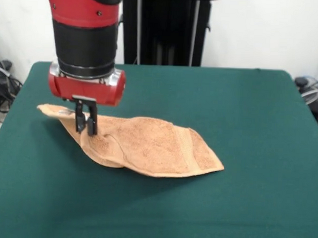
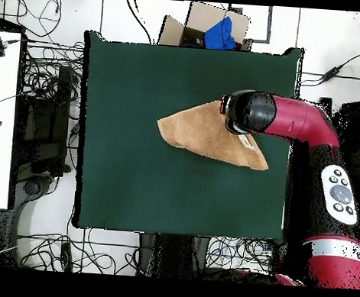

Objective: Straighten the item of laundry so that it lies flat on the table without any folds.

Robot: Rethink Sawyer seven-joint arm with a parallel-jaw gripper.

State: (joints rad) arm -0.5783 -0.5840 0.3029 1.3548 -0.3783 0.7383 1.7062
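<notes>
Terry cloth, orange-tan, is the material under inspection: the towel (image 1: 147, 144) lies folded over on itself into a long wedge on the green felt table (image 1: 243, 101), toward my side of centre, one pointed corner near the table's middle and the other end under my arm.

My end effector (image 1: 87, 121) stands at the towel's end nearest the pedestal; its dark fingers (image 1: 92, 123) are drawn close together with cloth between them, and the fabric there hangs from them, well off the table, so I judge it to be pinching a top layer of the towel.

Handling assessment: the towel appears light, limp and grippy-surfaced. It should drape and drag rather than slide cleanly, and the felt will likely hold the lower layer back, which helps peeling the fold open. A hold should sit on a free corner or the woven border band (image 1: 185, 146), single layer only; catching both layers would merely shift the whole bundle.

Markings: small pale tags (image 2: 247, 142) show at the towel's edge in the overhead view. No writing or brand can be read on them.
</notes>
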